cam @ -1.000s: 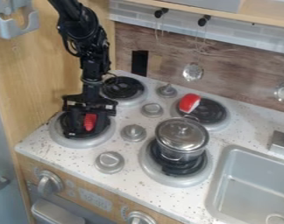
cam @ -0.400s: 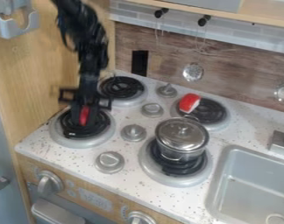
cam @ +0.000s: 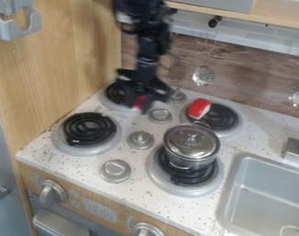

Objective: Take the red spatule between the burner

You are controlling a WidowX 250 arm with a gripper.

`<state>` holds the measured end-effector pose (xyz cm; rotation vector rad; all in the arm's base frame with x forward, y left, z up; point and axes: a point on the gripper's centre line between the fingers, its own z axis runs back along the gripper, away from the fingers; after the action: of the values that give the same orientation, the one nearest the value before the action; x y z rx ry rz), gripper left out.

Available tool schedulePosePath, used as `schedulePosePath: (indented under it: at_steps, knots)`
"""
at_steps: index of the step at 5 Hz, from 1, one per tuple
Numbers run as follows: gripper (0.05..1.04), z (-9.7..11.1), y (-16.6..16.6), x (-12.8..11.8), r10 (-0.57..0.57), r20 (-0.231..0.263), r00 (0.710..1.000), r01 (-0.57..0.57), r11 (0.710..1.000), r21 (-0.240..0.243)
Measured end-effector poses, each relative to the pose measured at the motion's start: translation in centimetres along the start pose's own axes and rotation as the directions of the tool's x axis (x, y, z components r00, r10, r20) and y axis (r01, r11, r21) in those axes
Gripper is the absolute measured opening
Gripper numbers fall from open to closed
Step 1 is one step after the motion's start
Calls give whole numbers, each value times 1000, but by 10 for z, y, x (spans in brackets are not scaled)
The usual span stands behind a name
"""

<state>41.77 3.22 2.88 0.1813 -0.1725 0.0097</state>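
Observation:
My gripper (cam: 140,101) hangs over the right edge of the back-left burner (cam: 117,95), near the middle of the stove's back half. It is shut on the red spatula (cam: 140,102), a small part of which shows between the black fingers. The front-left burner (cam: 89,129) has nothing on its black coil. At the back right, a red and white object (cam: 199,108) rests on the burner (cam: 218,117). The front-right burner (cam: 166,180) holds a lidded metal pot.
The lidded pot (cam: 191,144) stands right of the gripper and nearer the front. Grey knobs (cam: 140,139) stick up between the burners. A grey sink (cam: 269,193) is at the right, a wooden wall (cam: 59,60) at the left. A small strainer (cam: 203,75) hangs at the back.
The gripper has risen off the front-left burner and moved right and back, carrying the red spatula with it. The pot and the red and white object have kept their places.

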Motion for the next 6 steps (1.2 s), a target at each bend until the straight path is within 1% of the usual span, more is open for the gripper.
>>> schedulePosePath:
  at_steps: [1, 2, 3, 5, 6]
  knots:
    - [310, 10, -11, 10, -43, 24, 999, 43, 999, -8]
    - [309, -3, -14, 5, -43, -24, 999, 42, 999, -18]
    - [309, -5, -14, 3, -16, -33, 999, 16, 1000, -19]
    - [309, -18, 2, -17, 47, -104, 993, -48, 999, -13]
    - [309, -27, 23, -30, 112, -145, 983, -113, 994, -1]
